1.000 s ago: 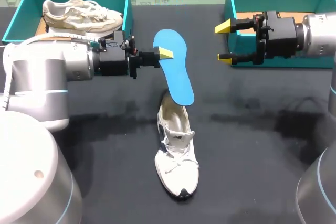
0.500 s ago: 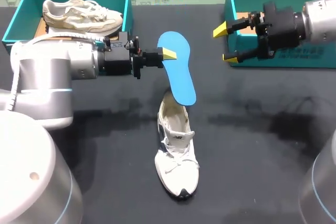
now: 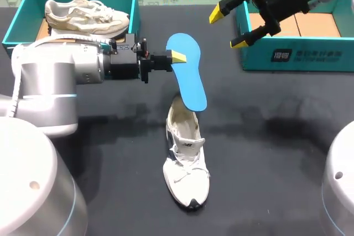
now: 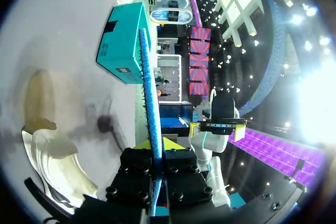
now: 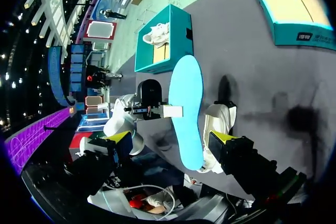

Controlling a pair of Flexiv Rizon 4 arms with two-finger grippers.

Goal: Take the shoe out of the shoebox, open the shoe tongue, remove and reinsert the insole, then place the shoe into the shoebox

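Left pincer (image 3: 176,56): closed on the blue insole – one yellow tip shows on the insole's upper face, and the wrist view shows the insole edge-on, running straight out between the two fingers.
Insole (image 3: 188,75): held above the tabletop near its broad far end, slanting down toward the shoe. Its narrow lower end sits over the shoe's heel opening; whether it touches the shoe cannot be told.
Shoe (image 3: 186,161): white and laced, standing on its sole on the dark tabletop (image 3: 276,136), between the two boxes but nearer the robot. The toe points toward the robot and the heel toward the insole.
Right pincer (image 3: 228,27): wide apart and holding nothing – raised beside the near left corner of the right shoebox, well apart from the insole.
Right shoebox (image 3: 293,59): teal, at the far right of the tabletop, with its brown cardboard floor showing.
Left shoebox (image 3: 134,20): teal, at the far left, with a beige shoe (image 3: 86,15) lying inside.
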